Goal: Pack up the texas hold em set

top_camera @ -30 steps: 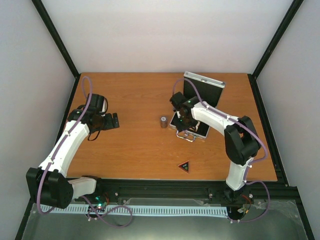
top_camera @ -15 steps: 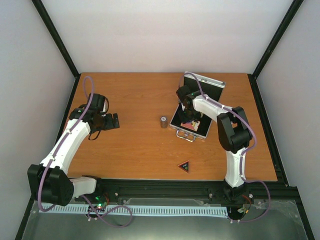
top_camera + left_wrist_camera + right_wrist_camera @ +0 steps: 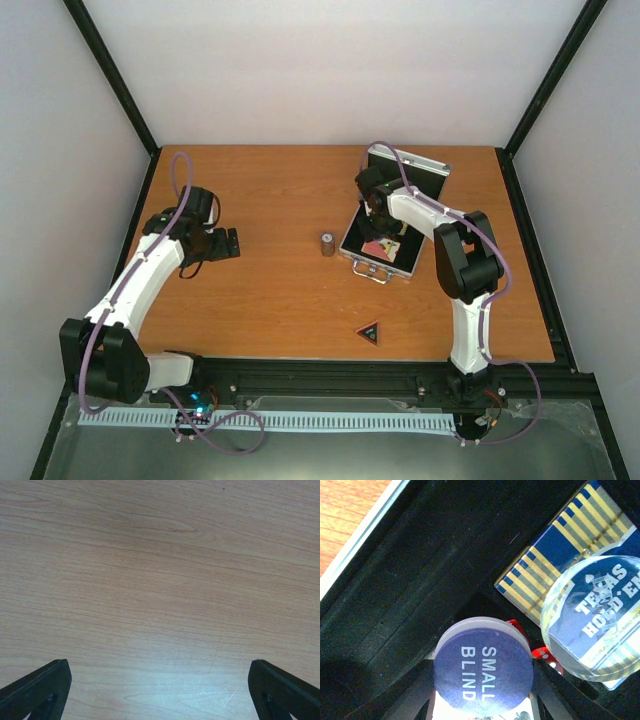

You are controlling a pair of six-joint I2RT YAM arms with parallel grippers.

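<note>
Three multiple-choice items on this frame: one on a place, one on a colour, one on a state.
1. Where is the dark cylinder?
A. on the table, left of the case
B. inside the case
C. in the left gripper

2. What colour is the chip marked SMALL BLIND?
A. red
B. green
C. blue

3. The left gripper is:
A. shut on a card deck
B. open over bare wood
C. shut, empty

1 A: it stands on wood beside the case.
2 C: its face reads blue.
3 B: its jaws stand apart, only wood between.
</note>
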